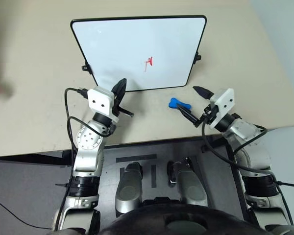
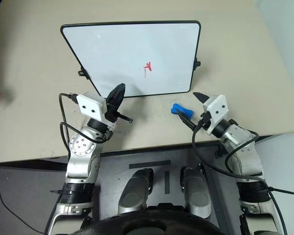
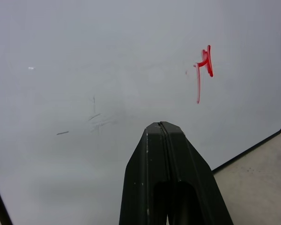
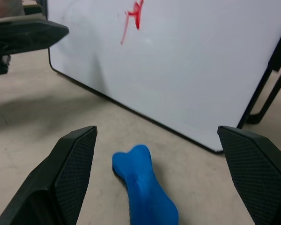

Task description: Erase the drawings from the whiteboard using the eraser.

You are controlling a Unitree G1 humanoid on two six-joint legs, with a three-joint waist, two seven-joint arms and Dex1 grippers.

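Right tool gapes wide around the eraser, at 5 o'clock off the whiteboard edge; left tool pinched closed.

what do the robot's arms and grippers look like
Both arms are silver-grey metal with round jointed segments and loose black cables looping along them. Each wrist carries a white boxy housing. The left gripper and right gripper each have two black tapered fingers with finely textured inner pads.

left gripper fingers pressed together, raised at whiteboard near edge; right gripper spread wide, right of whiteboard corner.
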